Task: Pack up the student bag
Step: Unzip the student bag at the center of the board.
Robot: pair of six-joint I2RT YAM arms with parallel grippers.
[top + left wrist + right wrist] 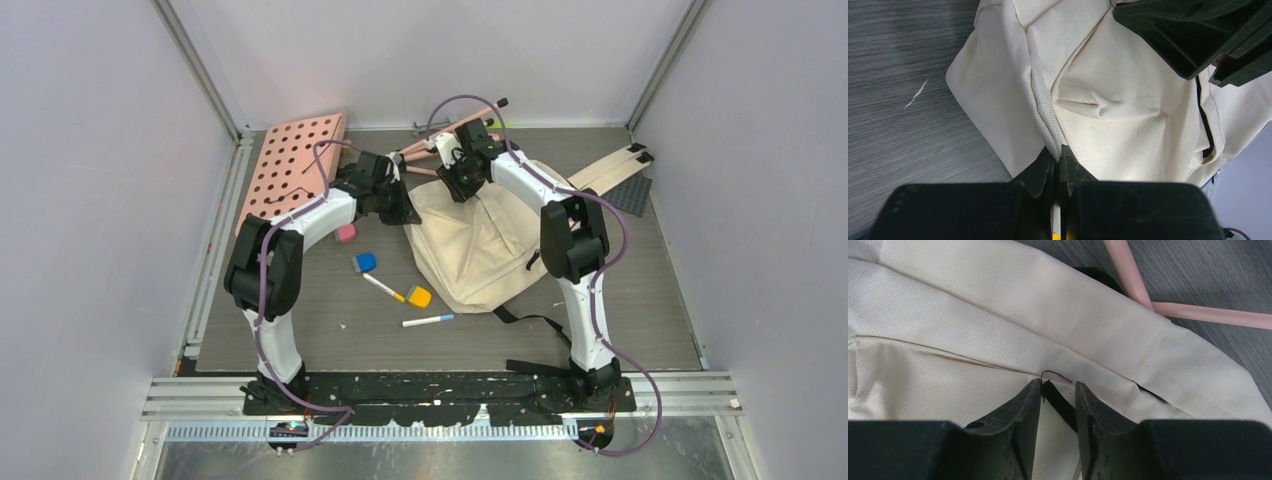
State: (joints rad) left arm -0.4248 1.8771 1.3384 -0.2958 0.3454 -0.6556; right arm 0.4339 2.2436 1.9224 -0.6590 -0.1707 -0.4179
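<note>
The student bag (480, 250), a cream cloth backpack, lies flat in the middle of the table. My left gripper (408, 212) is at its left edge. In the left wrist view this gripper (1058, 152) is shut on a pinched fold of the bag's cloth (1098, 75). My right gripper (462, 185) is over the bag's far top edge. In the right wrist view its jaws (1058, 387) stand a little apart on either side of a black zipper tab (1060, 402), and cream cloth shows between them.
A pink pegboard (295, 165) leans at the back left, with pink rods (430, 150) behind the bag. Left of the bag lie a pink eraser (345, 234), a blue one (365, 262), an orange one (419, 297) and two markers (384, 288) (428, 321). The bag's beige strap (605, 170) reaches a grey mat (630, 192).
</note>
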